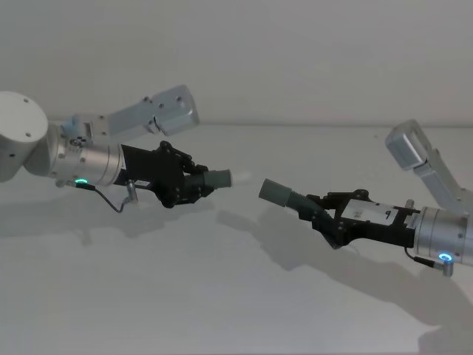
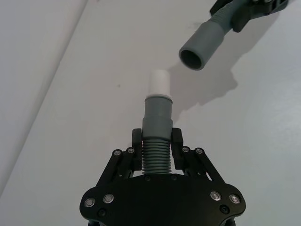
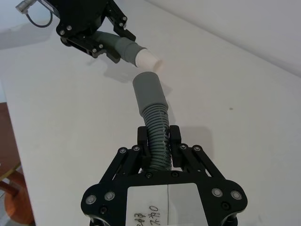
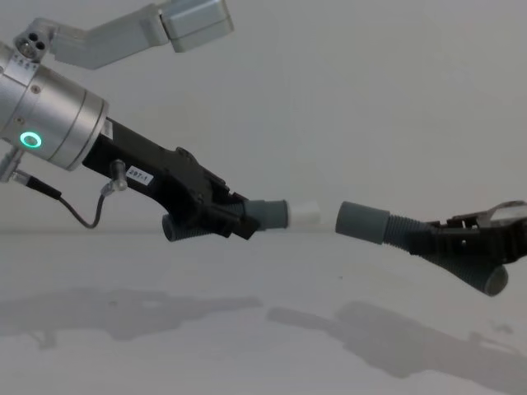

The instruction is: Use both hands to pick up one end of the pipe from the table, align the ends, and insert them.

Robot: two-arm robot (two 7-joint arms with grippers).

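Both pipe pieces hang above the white table [image 1: 222, 296], their ends facing each other across a small gap. My left gripper [image 1: 194, 181] [image 2: 156, 139] is shut on the ribbed part of one piece [image 2: 155, 155]. That piece's grey cuff [image 4: 268, 212] carries a white tip [image 2: 158, 82]. My right gripper [image 1: 319, 212] [image 3: 158, 136] is shut on the ribbed part of the other piece [image 3: 157, 125]. This one's open grey cuff [image 1: 277, 192] [image 4: 362, 220] points at the white tip. In the head view the right cuff sits slightly lower than the left one.
The table's back edge meets a plain wall [image 1: 295, 59]. The arms cast shadows on the tabletop below the pipes. In the right wrist view a piece of brown wooden furniture stands beyond the table's near-left edge [image 3: 9, 122].
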